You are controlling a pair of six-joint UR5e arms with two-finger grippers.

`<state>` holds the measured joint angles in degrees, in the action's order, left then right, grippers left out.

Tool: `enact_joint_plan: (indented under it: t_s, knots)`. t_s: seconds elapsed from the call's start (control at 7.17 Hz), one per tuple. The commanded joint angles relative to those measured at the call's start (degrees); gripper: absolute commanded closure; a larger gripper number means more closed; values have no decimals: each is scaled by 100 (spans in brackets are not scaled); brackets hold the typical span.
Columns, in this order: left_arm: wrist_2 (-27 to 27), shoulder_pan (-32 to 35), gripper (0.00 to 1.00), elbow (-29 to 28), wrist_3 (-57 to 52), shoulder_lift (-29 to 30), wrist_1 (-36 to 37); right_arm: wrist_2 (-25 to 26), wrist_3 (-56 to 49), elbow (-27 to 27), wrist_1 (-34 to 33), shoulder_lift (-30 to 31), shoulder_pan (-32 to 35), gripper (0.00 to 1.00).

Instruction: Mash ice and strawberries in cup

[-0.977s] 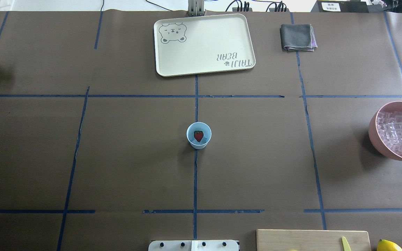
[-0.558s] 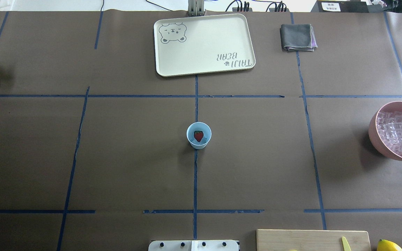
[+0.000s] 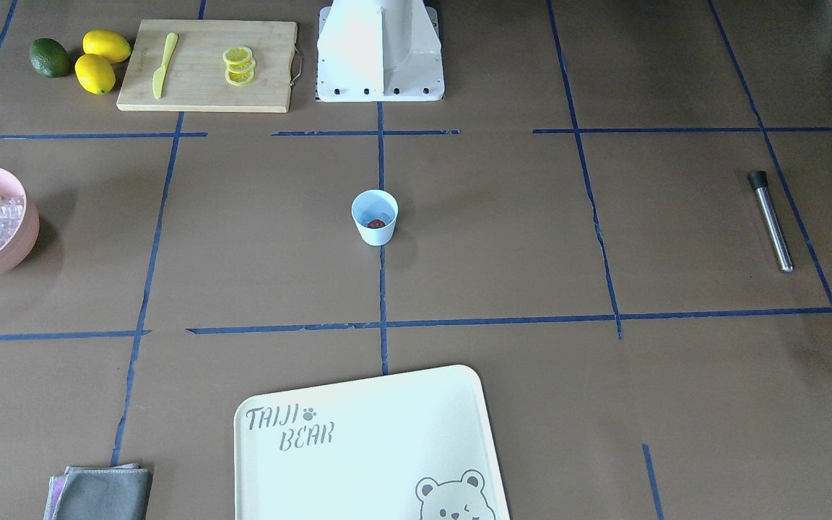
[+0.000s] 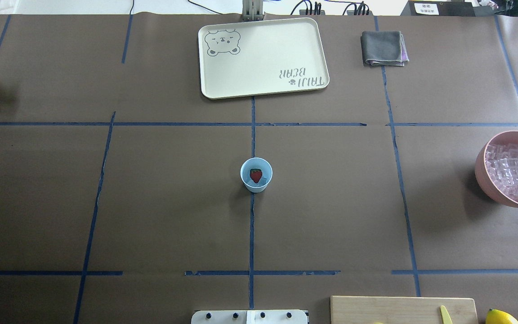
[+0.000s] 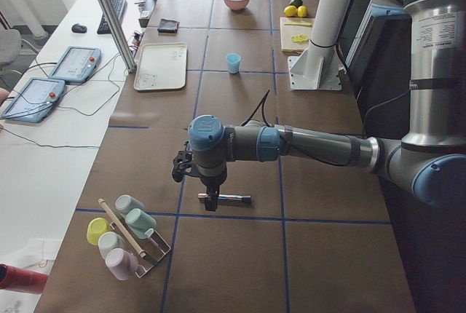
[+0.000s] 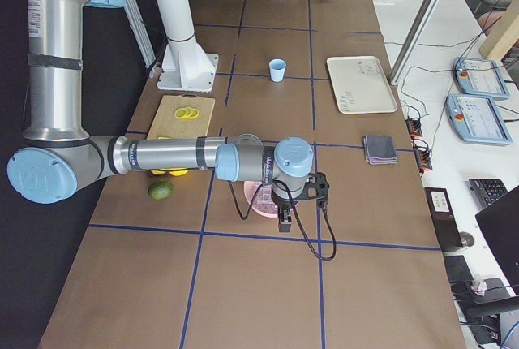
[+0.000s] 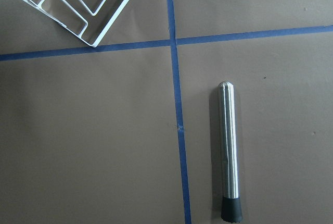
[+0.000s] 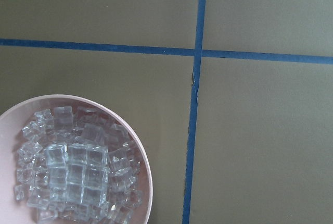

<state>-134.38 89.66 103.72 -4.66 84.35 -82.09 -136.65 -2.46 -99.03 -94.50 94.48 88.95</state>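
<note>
Cup (image 4: 256,174): light blue, upright at mid-bench (image 4: 151,202) on the central tape line, well apart from both arms.
Strawberry (image 4: 256,175): one red berry inside the cup.
Ice (image 8: 78,177): clear cubes heaped in the pink bowl (image 8: 143,166) at the bench's right end. A pale piece also shows in the cup beside the berry.
Muddler (image 7: 228,153): steel bar with a black tip, lying flat at the bench's left end, near a wire rack (image 7: 94,44).
Left fingers (image 5: 210,200): pointing down over the muddler. They are spread.
Right fingers (image 6: 284,221): pointing down over the bowl. They are spread.
Surroundings: a bear tray (image 4: 263,56) and a folded grey cloth (image 4: 382,48) lie on the far side. A board (image 3: 206,65) with lemon slices (image 3: 238,65) and a yellow knife (image 3: 162,65) lies beside the base (image 3: 380,50).
</note>
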Motion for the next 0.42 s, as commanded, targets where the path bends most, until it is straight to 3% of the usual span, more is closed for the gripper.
enact_joint_plan:
  t_s: [0.0,0.28]
  knots:
    - [0,-18,0,8,0,-6,0,-11,0,15,-7,0,-1,0]
    - [-9,-18,0,26,0,11,0,-11,0,59,-7,0,-1,0]
